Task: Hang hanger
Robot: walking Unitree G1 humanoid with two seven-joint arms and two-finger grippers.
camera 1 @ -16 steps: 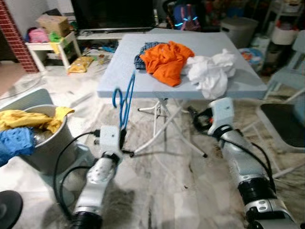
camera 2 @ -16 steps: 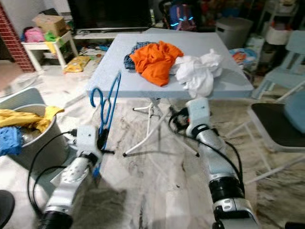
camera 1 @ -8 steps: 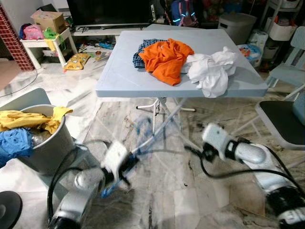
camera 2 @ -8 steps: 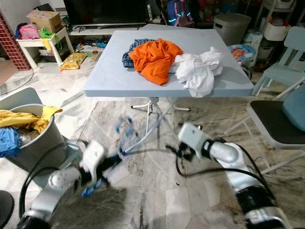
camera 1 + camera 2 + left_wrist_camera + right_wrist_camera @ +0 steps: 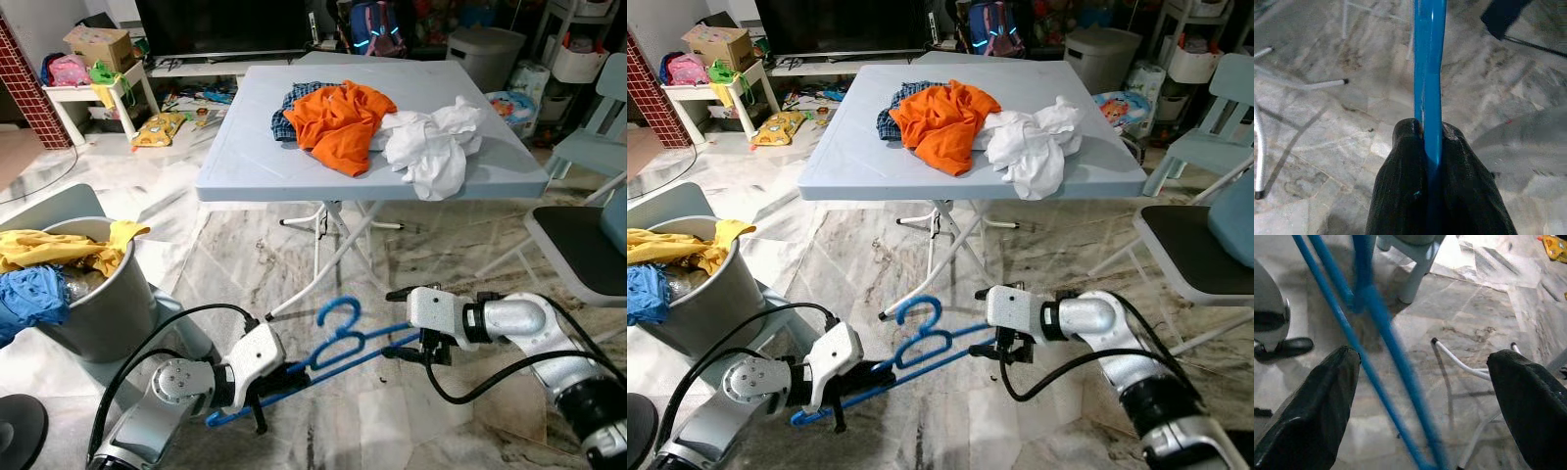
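High above the marble floor [image 5: 343, 421], near the table [image 5: 245, 166], the left claw [image 5: 277, 377] was clenched on the blue hanger [image 5: 338, 345]; the right claw [image 5: 409, 345] gaped wide around its far end.

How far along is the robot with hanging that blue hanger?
Done: the left gripper is shut on the blue hanger, held high over the floor in front of the table. In hand: the right gripper is open with the hanger's bars between its fingers, not yet closed. Left: the hanging itself; no rail or hook to hang it on can be made out.
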